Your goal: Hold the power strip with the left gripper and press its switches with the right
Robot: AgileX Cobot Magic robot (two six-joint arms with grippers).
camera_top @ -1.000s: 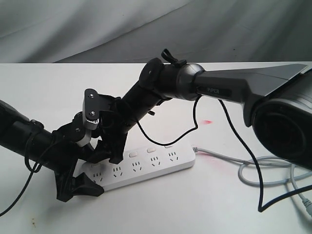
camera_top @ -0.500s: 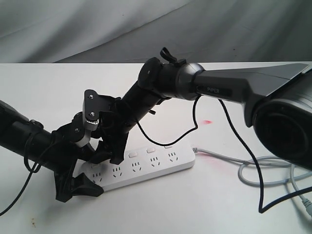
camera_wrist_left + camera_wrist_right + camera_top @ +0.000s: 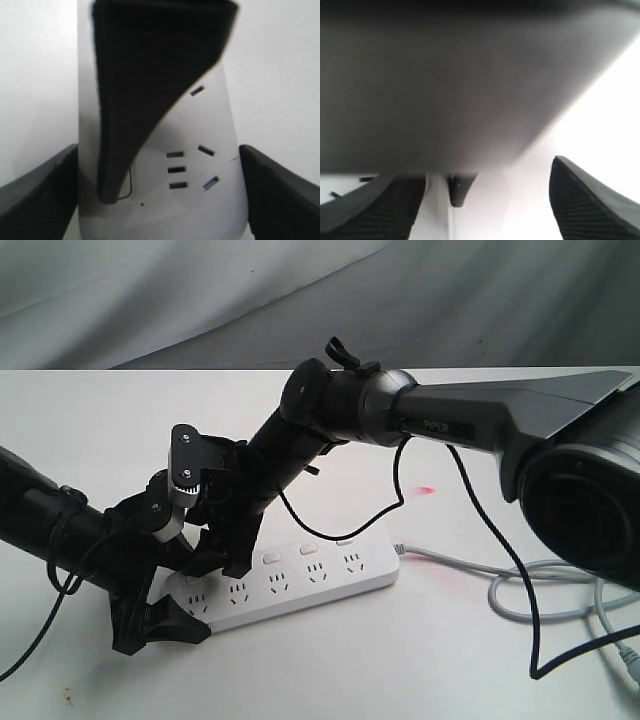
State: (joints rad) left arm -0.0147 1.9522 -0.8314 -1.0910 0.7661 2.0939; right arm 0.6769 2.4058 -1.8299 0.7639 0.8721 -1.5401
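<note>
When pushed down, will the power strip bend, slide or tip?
Likely stiff and stable: the power strip is a flat bar lying on the table. Its smooth plastic may slide, though the left gripper grips one end.

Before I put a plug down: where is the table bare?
Bare: table beyond the left gripper, and in front of the power strip's right half. Crowded: its left end under the right gripper; grey cord at right.
</note>
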